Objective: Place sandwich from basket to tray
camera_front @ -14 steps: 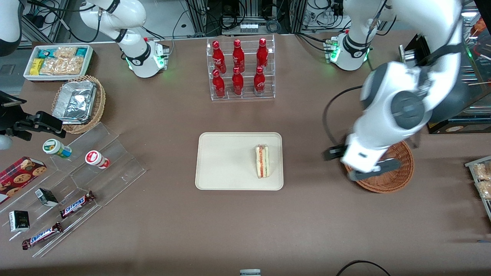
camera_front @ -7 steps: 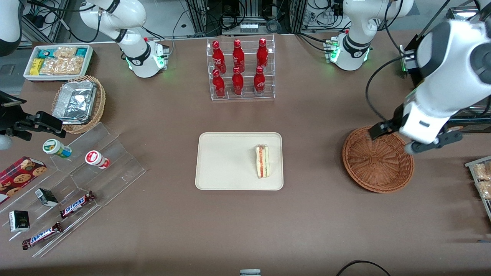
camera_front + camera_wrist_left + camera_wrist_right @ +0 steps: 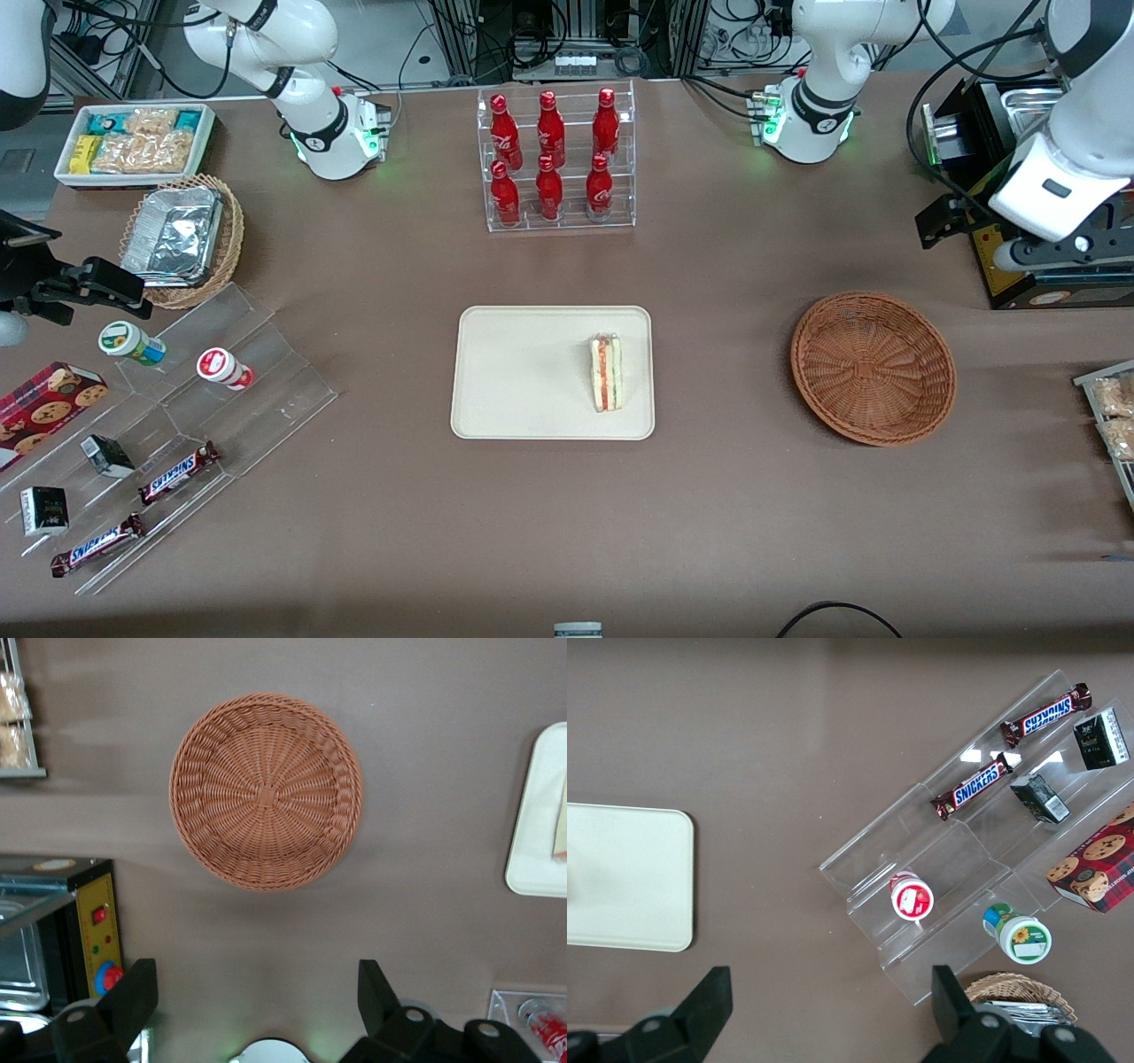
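- Gripper (image 3: 257, 997) of the working left arm is hanging high above the table toward the working arm's end, over the bare brown tabletop (image 3: 726, 496) beside a black appliance (image 3: 1019, 177) with a yellow control strip; its two dark fingers (image 3: 133, 992) are standing wide apart, and nothing is sitting between them or touching them.
- In the front view, the gripper (image 3: 1005, 239) is showing up next to that appliance, farther from the camera than the basket (image 3: 873, 368) and well apart from it.
- The basket, a round reddish-brown woven wicker bowl, is lying empty on the table, its spiral weave showing fully in the left wrist view (image 3: 266, 790).
- The sandwich (image 3: 607, 372) is resting inside the tray (image 3: 514, 372), close to the tray edge that is facing the basket; it is showing as a pale white bread wedge with a red-orange stripe and a thin green stripe running along its upward edge.
- The tray, flat and cream-beige with rounded corners and a low rim, is sitting mid-table, nearer to the front camera than a clear rack of red bottles (image 3: 554, 159).
- The left wrist view is catching only one end of the tray (image 3: 540, 815).
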`<state>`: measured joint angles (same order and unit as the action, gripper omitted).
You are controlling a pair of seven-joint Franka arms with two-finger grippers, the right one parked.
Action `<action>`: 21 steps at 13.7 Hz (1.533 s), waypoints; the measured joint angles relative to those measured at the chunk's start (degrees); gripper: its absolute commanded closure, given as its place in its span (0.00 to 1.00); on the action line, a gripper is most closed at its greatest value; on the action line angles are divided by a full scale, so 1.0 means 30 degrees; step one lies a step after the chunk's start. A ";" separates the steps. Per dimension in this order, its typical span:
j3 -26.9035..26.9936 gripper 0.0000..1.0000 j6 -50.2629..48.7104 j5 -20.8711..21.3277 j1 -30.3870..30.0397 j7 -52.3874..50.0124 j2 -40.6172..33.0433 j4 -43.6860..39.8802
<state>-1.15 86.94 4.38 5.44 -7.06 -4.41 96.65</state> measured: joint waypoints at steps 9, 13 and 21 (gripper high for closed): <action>-0.0018 0.00 -0.0639 -0.0999 -0.0002 0.0410 0.0001 -0.1146; -0.0018 0.00 -0.0825 -0.1002 -0.0002 0.0549 0.0008 -0.1419; -0.0018 0.00 -0.0806 -0.1040 -0.0002 0.0564 0.0423 -0.1414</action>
<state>-1.20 84.52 1.26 5.43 -5.36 -3.15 92.41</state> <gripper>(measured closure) 0.000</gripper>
